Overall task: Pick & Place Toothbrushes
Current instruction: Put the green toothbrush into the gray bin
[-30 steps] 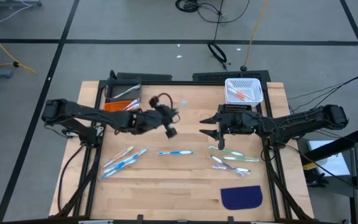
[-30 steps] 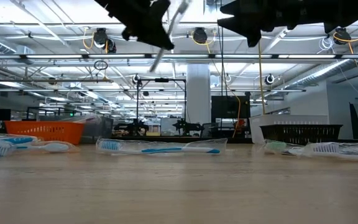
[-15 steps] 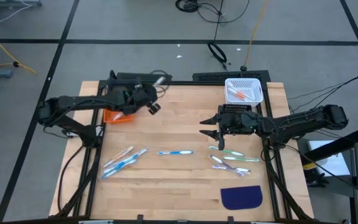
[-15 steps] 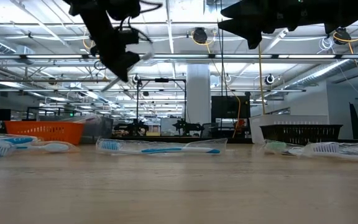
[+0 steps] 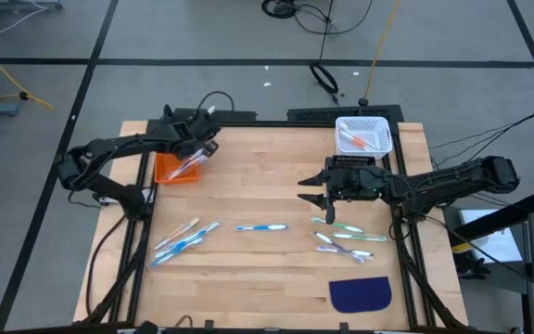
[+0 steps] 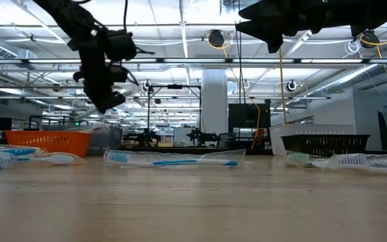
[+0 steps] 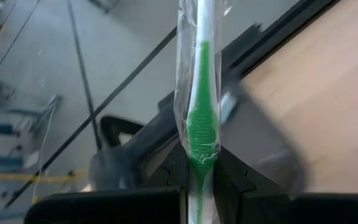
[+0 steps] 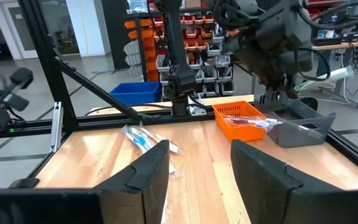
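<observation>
Swinging away from table centre, the green toothbrush [image 7: 199, 118] has travelled with the left gripper [image 5: 199, 148] out to about ten o'clock and now hangs over the dark grey bin, pinched tight in its crinkly clear wrapper, green handle showing through the film! In the left wrist view the dark fingers [image 7: 232, 180] are clamped on the lower handle, the stick running straight out ahead. Over at three o'clock the right gripper [image 5: 315, 190] hovers above the wood with its jaws partly open and nothing between them. Progress check: the orange bin already holds some wrapped sticks, and the white basket [image 5: 364, 135] at one o'clock has an orange-accented pair lying on its lattice floor, so a few are sorted. Plenty left, though: a blue-and-white brush [image 5: 260, 227] lies alone just below centre, a fan of blue ones [image 5: 182, 239] sits at seven o'clock, and a green-and-pale cluster [image 5: 346, 237] waits at four o'clock, just below the right gripper. Every brush is a slim, hard plastic stick, glossy under its wrap, on the pale butcher-block table [image 5: 267, 269]. A dark blue half-round mat [image 5: 361, 294], flat and dull, rests at five o'clock, untouched. My read: roughly a third done, and a drop into dark grey comes next.
</observation>
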Action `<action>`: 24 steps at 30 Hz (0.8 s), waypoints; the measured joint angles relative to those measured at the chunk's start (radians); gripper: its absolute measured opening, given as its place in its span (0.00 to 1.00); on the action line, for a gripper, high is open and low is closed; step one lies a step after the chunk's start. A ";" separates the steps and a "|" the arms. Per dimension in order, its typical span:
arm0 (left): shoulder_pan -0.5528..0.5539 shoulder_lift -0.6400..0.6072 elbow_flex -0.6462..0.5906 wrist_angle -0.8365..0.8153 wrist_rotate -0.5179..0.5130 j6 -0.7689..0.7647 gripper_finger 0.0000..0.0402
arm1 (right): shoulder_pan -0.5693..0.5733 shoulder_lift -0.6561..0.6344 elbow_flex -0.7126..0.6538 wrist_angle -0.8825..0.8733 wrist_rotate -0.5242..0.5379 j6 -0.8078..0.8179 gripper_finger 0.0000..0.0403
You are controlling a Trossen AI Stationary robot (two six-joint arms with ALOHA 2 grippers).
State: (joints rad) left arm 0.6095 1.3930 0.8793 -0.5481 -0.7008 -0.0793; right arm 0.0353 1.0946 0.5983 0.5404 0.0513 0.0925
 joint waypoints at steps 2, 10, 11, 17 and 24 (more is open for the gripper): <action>0.031 0.000 -0.024 0.008 -0.008 0.014 0.07 | 0.000 0.000 0.000 0.000 0.000 0.000 0.40; 0.139 0.000 -0.095 0.099 -0.059 0.141 0.07 | 0.000 0.000 0.000 0.000 0.000 0.000 0.39; 0.151 0.000 -0.101 0.109 -0.059 0.149 0.07 | 0.000 0.000 0.000 0.000 0.000 0.000 0.39; 0.202 0.000 -0.148 0.176 -0.031 0.185 0.07 | 0.000 0.000 0.000 0.000 0.000 0.000 0.39; 0.234 0.000 -0.198 0.268 -0.001 0.224 0.10 | 0.000 0.000 0.000 0.000 0.000 0.000 0.39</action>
State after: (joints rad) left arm 0.8431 1.3930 0.6818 -0.2803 -0.7020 0.1445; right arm 0.0349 1.0946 0.5983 0.5407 0.0513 0.0921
